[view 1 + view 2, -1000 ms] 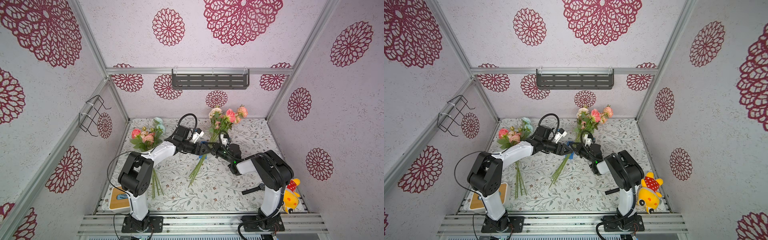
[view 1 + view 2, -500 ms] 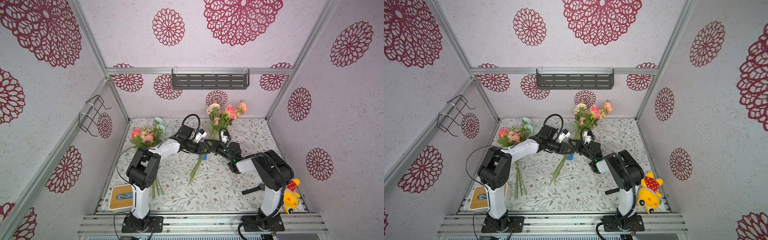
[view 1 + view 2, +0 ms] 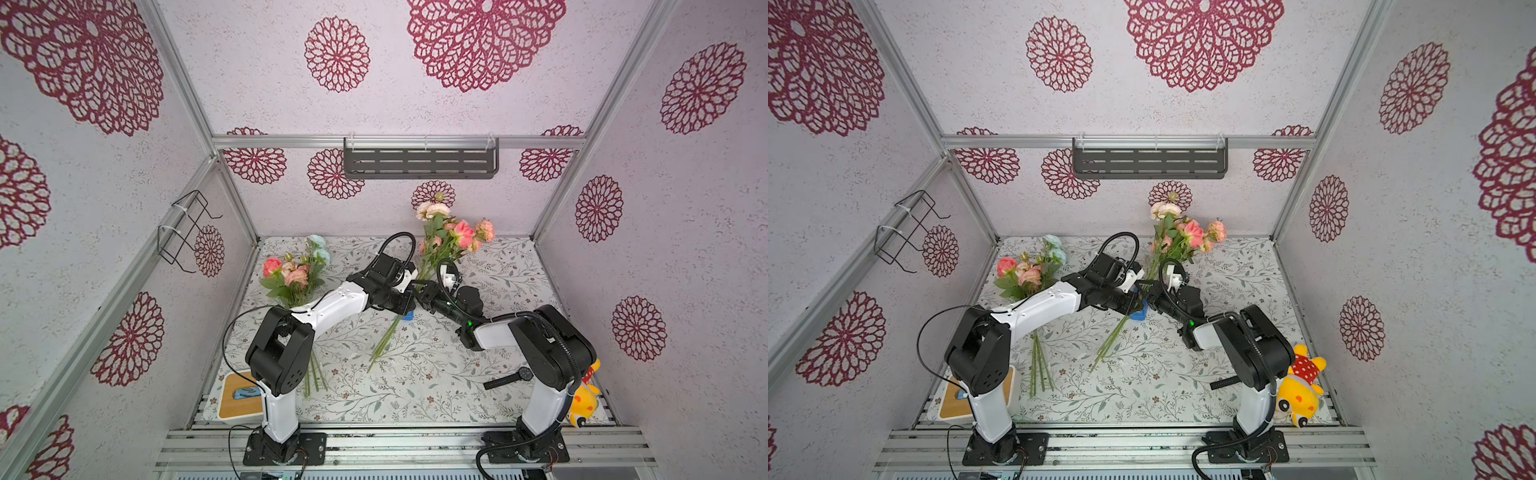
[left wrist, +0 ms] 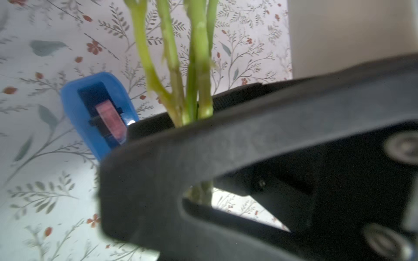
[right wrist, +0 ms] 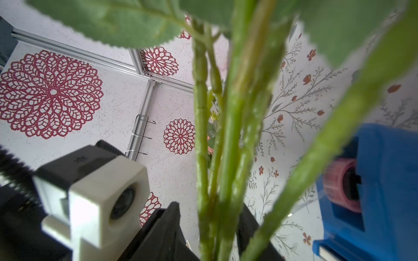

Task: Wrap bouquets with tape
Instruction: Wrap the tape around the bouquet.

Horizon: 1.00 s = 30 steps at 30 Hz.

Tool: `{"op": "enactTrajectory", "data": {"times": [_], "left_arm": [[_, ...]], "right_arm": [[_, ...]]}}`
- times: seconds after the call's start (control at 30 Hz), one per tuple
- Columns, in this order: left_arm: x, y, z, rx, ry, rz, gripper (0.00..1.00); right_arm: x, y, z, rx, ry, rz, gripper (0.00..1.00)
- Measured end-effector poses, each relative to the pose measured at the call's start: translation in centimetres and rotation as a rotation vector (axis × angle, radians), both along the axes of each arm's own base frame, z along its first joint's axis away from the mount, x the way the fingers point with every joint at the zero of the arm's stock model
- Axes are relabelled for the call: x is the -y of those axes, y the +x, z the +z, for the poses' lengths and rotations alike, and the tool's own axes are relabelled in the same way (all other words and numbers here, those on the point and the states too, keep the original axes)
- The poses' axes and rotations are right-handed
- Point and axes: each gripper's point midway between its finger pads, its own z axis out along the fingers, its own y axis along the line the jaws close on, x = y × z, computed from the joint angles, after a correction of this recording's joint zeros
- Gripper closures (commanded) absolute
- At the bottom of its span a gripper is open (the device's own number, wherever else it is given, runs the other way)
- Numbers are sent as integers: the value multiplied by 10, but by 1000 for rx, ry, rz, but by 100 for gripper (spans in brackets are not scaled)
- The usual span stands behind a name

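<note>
Closing of the left fingers (image 3: 405,302) on the stems, and loosening of the right fingers (image 3: 422,293), mark the change from a second ago.

Both top views: the two sets of fingers meet tip to tip above the worktop (image 3: 415,386). One bouquet (image 3: 442,245) passes between them, tilted, with its blooms beyond the fingers toward the back wall and its stem ends low over the worktop on the near side. The tape (image 3: 1139,313) lies just below the fingertips. The second bouquet (image 3: 297,276) lies well apart from both, beside the left arm.

Left wrist view: the left fingers (image 4: 226,146) pinch the green stems (image 4: 172,67). The tape (image 4: 90,113) sits just beside them on the worktop.

Right wrist view: the right fingers (image 5: 165,230) stand spread on either side of the stems (image 5: 226,135), with a gap showing on one side. The tape (image 5: 384,180) is near.
</note>
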Motion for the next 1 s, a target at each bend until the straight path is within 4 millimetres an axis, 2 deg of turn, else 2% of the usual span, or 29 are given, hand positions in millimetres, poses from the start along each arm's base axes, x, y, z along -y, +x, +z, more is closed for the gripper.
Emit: {"op": "enactTrajectory", "data": {"times": [0.27,0.37,0.47,0.53,0.63,0.73,0.83,1.0], "left_arm": [[-8,8,1,199,244,56,100],[-10,10,4,252,298,77,100],[-12,11,5,272,321,91,100],[-12,11,5,276,322,95,83],[-10,12,7,246,277,89,67],[-2,12,17,178,137,71,60],[-9,17,30,115,-9,67,50],[-17,18,42,2,-199,4,47]], "right_arm": [[-4,6,-3,-83,-48,-45,65],[-6,8,-4,-100,-41,-55,76],[-7,9,-2,-103,-23,-57,92],[-7,9,-2,-102,-16,-57,100],[-5,8,-3,-95,-11,-55,100],[3,7,-10,-89,-5,-57,100],[7,7,-15,-68,9,-48,100],[4,8,-16,-29,32,-20,100]]}}
